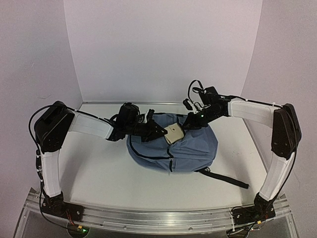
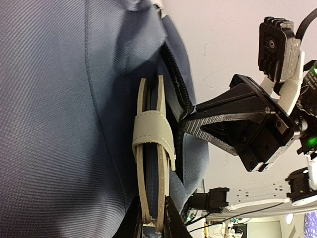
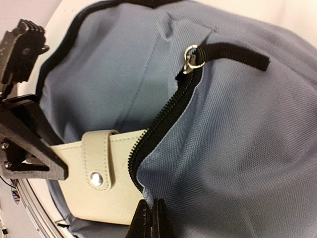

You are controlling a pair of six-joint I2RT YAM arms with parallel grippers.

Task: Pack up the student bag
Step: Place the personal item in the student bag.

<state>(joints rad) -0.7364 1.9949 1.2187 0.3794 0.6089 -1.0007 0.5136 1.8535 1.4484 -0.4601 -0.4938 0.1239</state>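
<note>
Pinching the near end of the beige case point(image 3: 79, 196), my left end effector point(image 2: 154, 222) holds it edge-on in the mouth of the bag point(image 1: 193, 148). My right end effector point(image 3: 151, 218) is pressed together on the fabric at the zipper point(image 3: 158, 124) edge. The bag lies mid-counter point(image 1: 99, 173), with bare room on both sides. Both wrist views show the case's snap strap; only the top view shows a bag strap trailing near-right.
</note>
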